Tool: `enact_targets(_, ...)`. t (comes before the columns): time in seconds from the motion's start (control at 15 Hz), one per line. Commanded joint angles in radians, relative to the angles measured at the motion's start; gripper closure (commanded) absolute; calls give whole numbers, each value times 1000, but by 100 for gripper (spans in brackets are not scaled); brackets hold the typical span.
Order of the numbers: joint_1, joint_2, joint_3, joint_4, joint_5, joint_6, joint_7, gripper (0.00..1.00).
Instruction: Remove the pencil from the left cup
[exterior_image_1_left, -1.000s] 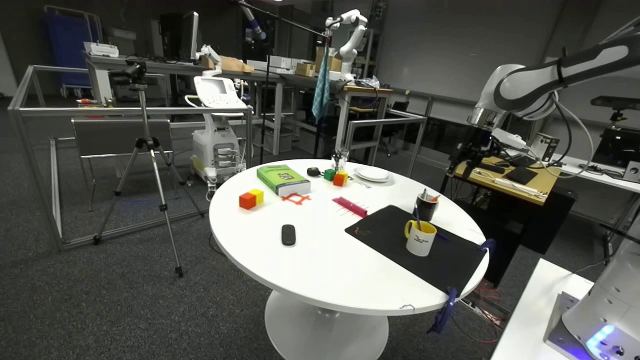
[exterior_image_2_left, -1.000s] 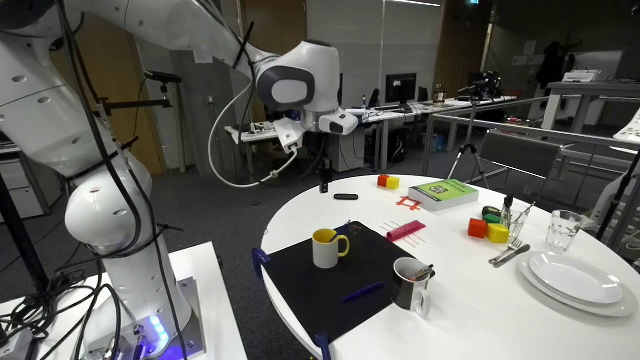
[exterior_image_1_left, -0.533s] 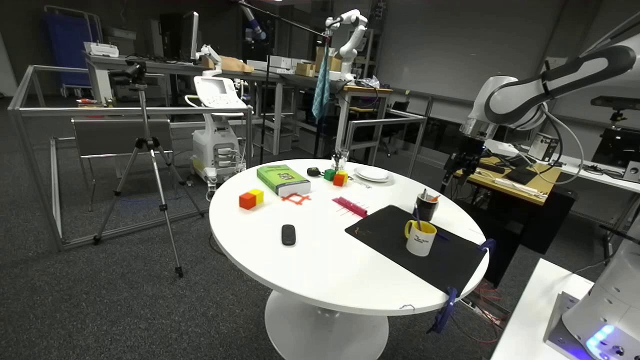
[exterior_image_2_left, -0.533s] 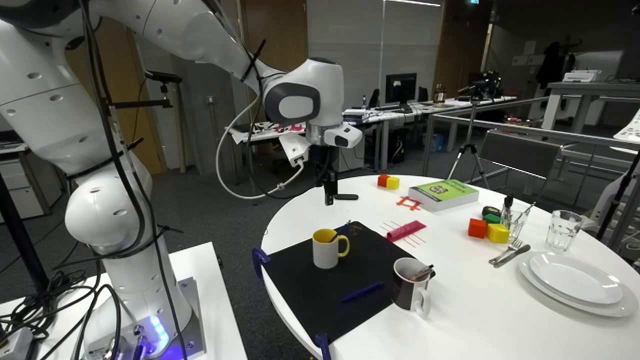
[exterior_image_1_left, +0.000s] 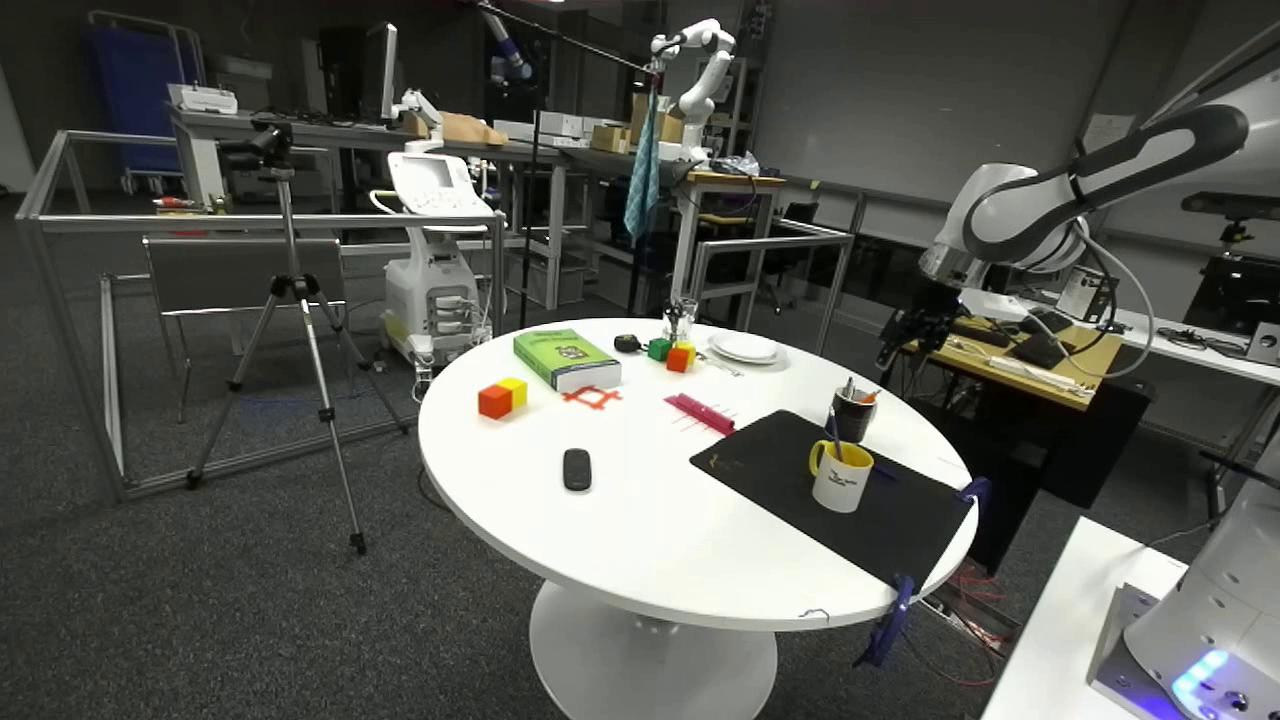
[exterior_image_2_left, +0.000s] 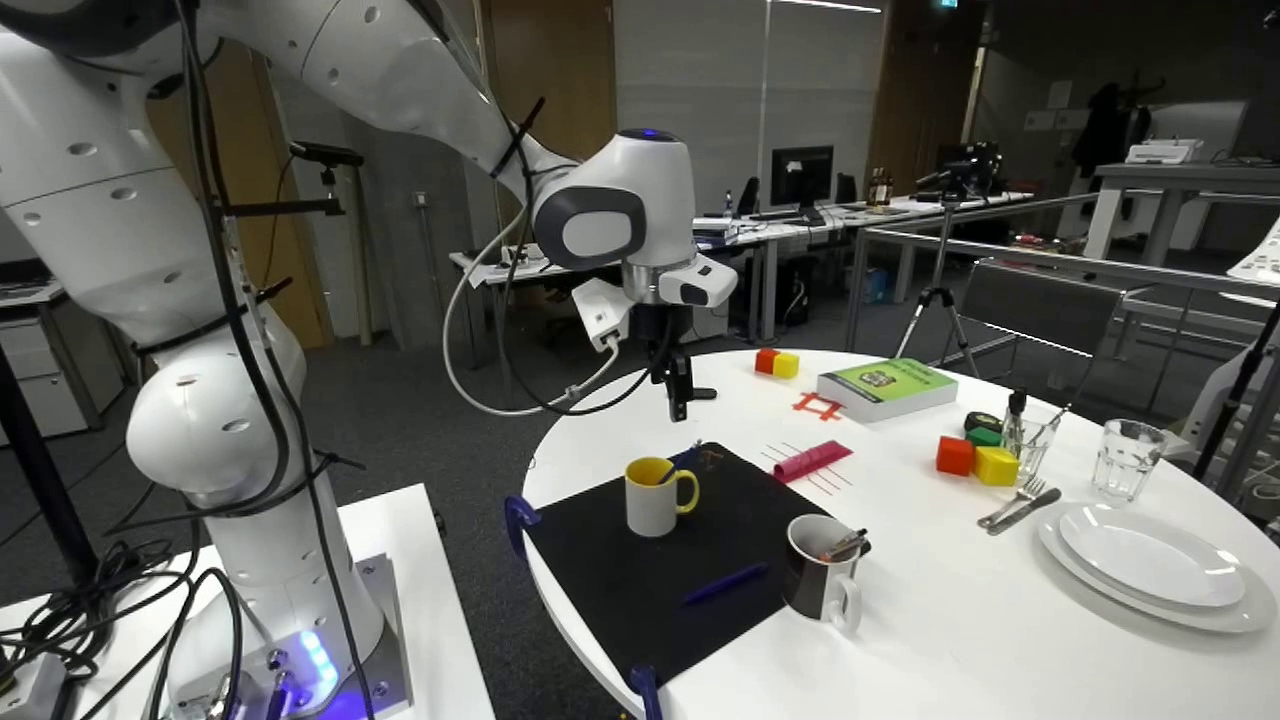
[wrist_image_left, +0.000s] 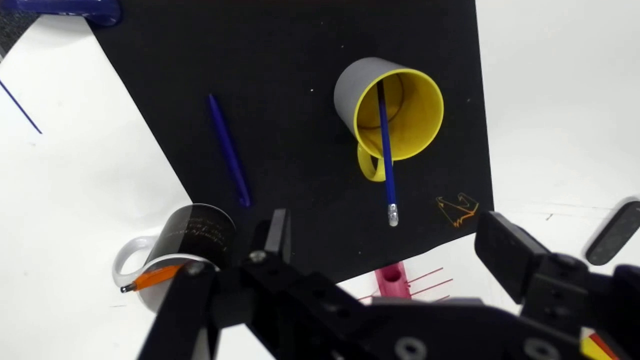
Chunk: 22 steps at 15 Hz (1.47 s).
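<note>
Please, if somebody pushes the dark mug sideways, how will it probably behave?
The dark mug stands upright, so a low push would probably slide it, a high one perhaps tip it. The orange pen inside leans, so it may shift. The mug's smooth wall looks ceramic, so a fall might break it.

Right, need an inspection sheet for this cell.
Surface: round white table; black mat lying on it, blue clips at the table edge.
Job's things: blue pencil leaning in the upright white-and-yellow mug, eraser end out; dark mug holds an orange pen.
Clutter: loose blue pen on the mat; green book, plates, drinking glass farther off.
Gripper: open; in its grip, nothing seen.
Cables: white cable hanging in a loop; black cables tangled beside the robot base.
Surroundings: tripod, metal rails and a second robot arm beyond the table.
</note>
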Motion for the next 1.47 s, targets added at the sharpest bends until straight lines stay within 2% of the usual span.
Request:
enact_targets(0.0, 1, 54, 7, -9, 8, 95, 14, 0)
enact_targets(0.33, 9, 120, 18, 2, 15, 136, 11, 0)
enact_targets(0.73, 25, 159, 34, 20, 29, 132, -5, 0)
enact_targets(1.4, 24, 140, 34, 12, 18, 102, 0, 0)
